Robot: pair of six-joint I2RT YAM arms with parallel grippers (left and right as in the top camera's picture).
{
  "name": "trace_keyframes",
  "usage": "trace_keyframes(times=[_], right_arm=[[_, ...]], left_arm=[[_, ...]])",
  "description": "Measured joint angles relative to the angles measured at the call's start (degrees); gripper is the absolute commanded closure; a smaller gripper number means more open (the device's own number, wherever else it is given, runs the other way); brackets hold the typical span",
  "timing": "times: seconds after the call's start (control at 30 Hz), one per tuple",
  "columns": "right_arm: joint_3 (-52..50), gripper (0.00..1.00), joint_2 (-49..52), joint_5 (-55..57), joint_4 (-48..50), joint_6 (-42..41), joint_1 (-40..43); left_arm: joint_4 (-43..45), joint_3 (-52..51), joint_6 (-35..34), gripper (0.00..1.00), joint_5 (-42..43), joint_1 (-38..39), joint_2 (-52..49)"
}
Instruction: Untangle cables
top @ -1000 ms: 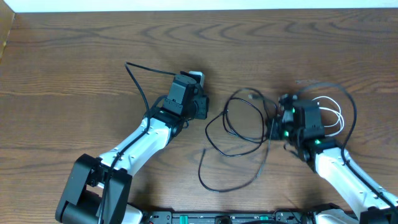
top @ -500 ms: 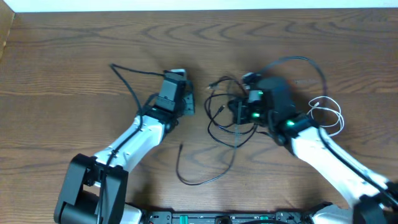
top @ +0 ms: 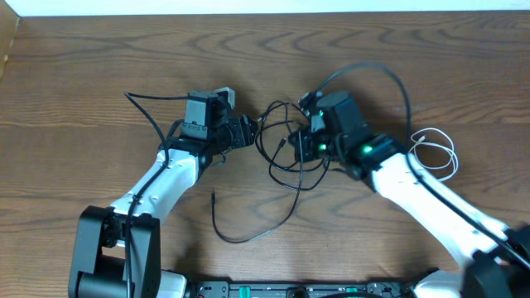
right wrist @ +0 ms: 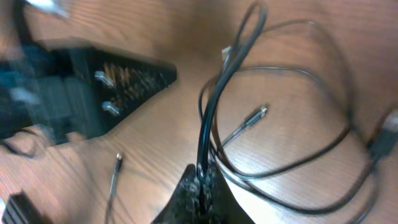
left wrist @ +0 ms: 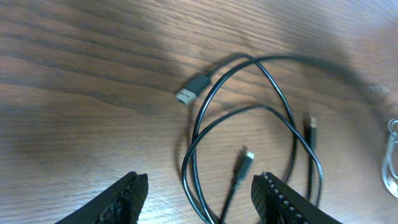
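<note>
Presently right hand (right wrist: 200, 179) tight on black cord (right wrist: 209, 118), left hand (left wrist: 199, 185) wide apart above it.

Brown wood-grain table (top: 74, 66); pale strip (top: 248, 6) beyond far edge.

In my left wrist view the white cord (left wrist: 392, 158) was cut off at the right edge. Overhead, the right gripper (top: 306, 147) hid part of the black cord (top: 240, 239). My right wrist view's left side was smeared and unreadable.

Bright, even light; right wrist pic motion-blurred, worst left of right gripper (right wrist: 200, 179); left wrist pic slightly soft.
</note>
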State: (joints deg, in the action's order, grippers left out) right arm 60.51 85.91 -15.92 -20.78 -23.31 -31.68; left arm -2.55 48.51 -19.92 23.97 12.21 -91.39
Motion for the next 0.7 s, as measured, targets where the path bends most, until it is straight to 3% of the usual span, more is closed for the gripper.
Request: trace_keyframes(times=[0.33, 0.7], right_arm=[[6.32, 0.99, -15.85, 16.15, -5.27, 9.99, 0.79], [6.32, 0.99, -29.35, 22.10, 3.26, 17.73, 0.81]], left_arm=[[0.02, 0.00, 0.00, 0.39, 1.66, 0.00, 0.00], [0.02, 0.00, 0.00, 0.38, 1.66, 0.00, 0.00]])
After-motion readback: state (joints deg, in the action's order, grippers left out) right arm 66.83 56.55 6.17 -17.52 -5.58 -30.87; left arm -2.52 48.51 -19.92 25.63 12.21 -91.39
